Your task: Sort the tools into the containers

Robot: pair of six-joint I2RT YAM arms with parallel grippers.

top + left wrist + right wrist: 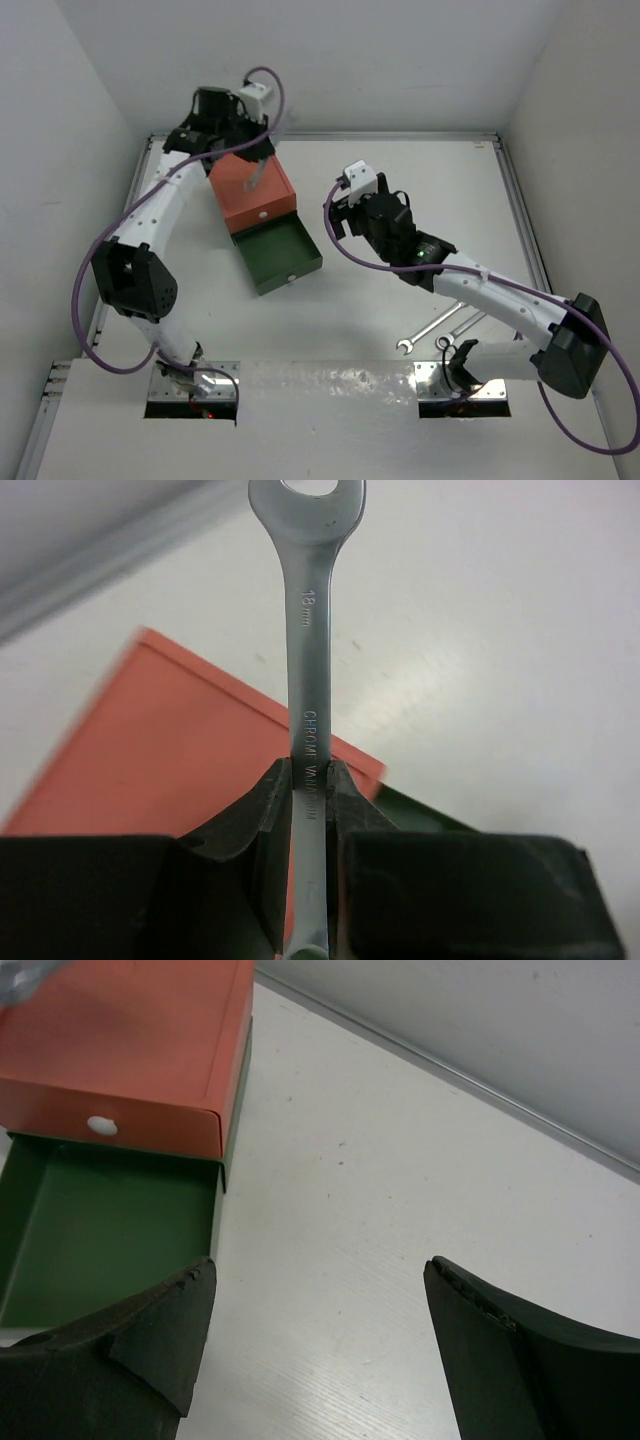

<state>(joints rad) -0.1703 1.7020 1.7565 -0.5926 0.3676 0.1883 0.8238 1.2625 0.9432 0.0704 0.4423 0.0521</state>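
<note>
My left gripper (310, 780) is shut on a slim silver wrench (308, 680) and holds it above the orange-red upper drawer (170, 760). In the top view this gripper (252, 165) hovers over the box's back part with the wrench (254, 180) hanging down. The dark green lower drawer (278, 255) is pulled out and looks empty (100, 1230). My right gripper (320, 1290) is open and empty, above bare table just right of the green drawer; in the top view it (345, 222) is right of the box. Two more wrenches (430, 328) lie near the right base. The hex key is out of view.
The orange-red drawer front carries a white knob (100, 1125), and the green drawer has one too (290, 278). A metal rail (520, 210) borders the table on the right, and white walls enclose it. Purple cables (95, 300) loop beside the left arm.
</note>
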